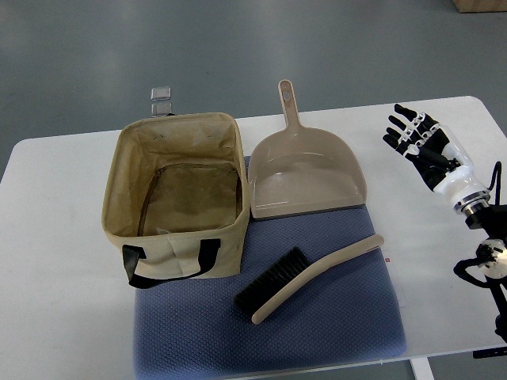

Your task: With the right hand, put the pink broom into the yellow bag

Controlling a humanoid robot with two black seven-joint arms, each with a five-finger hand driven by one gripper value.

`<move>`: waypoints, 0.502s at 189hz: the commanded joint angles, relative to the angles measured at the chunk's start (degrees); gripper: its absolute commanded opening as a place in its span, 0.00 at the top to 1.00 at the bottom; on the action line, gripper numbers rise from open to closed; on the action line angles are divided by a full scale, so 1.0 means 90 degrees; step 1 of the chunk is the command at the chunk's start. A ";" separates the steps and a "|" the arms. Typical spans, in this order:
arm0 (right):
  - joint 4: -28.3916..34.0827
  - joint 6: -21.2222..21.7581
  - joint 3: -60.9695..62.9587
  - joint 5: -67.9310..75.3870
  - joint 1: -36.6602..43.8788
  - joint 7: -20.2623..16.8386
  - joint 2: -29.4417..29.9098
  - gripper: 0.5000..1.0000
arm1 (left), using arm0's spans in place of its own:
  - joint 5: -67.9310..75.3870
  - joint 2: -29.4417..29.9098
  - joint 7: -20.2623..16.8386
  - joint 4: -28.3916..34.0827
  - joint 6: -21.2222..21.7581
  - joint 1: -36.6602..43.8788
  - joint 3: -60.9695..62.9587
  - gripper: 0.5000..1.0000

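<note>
You will find the broom (305, 277) lying on the blue mat (333, 332) at lower centre, apart from the open bag (176, 194) at left, while the right hand (420, 142) hovers released, fingers spread, at upper right over the surface (47, 261).

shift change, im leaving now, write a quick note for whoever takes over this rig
Right hand: open, holding nothing, hovering over the table's far right side, away from the mat.
Left hand: not in view.
Broom: lying on the blue mat, bristles toward the bag, handle pointing right.
Bag: upright and open on the left, nothing inside.
Dustpan: beside the bag, behind the broom.
Done: nothing.
Left: grasp the broom with the right hand, put it in the bag.
</note>
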 commanded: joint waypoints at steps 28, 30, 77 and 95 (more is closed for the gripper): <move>0.0039 0.0013 -0.0009 0.0000 0.0021 -0.0001 -0.0048 0.15 | 0.0001 0.0000 0.0000 0.0000 0.0000 0.0000 0.0000 0.00; 0.0039 0.0023 -0.0009 0.0000 0.0021 -0.0001 -0.0058 0.15 | 0.0001 0.0000 0.0000 0.0000 0.0000 0.0000 0.0000 0.00; 0.0039 0.0180 -0.0078 -0.0039 0.0031 -0.0010 -0.0165 0.15 | 0.0001 0.0000 0.0000 0.0000 0.0000 0.0000 0.0000 0.00; 0.0029 0.0238 -0.0117 -0.0098 0.0040 -0.0010 -0.0224 0.15 | 0.0001 0.0000 0.0000 0.0000 0.0000 0.0000 0.0000 0.00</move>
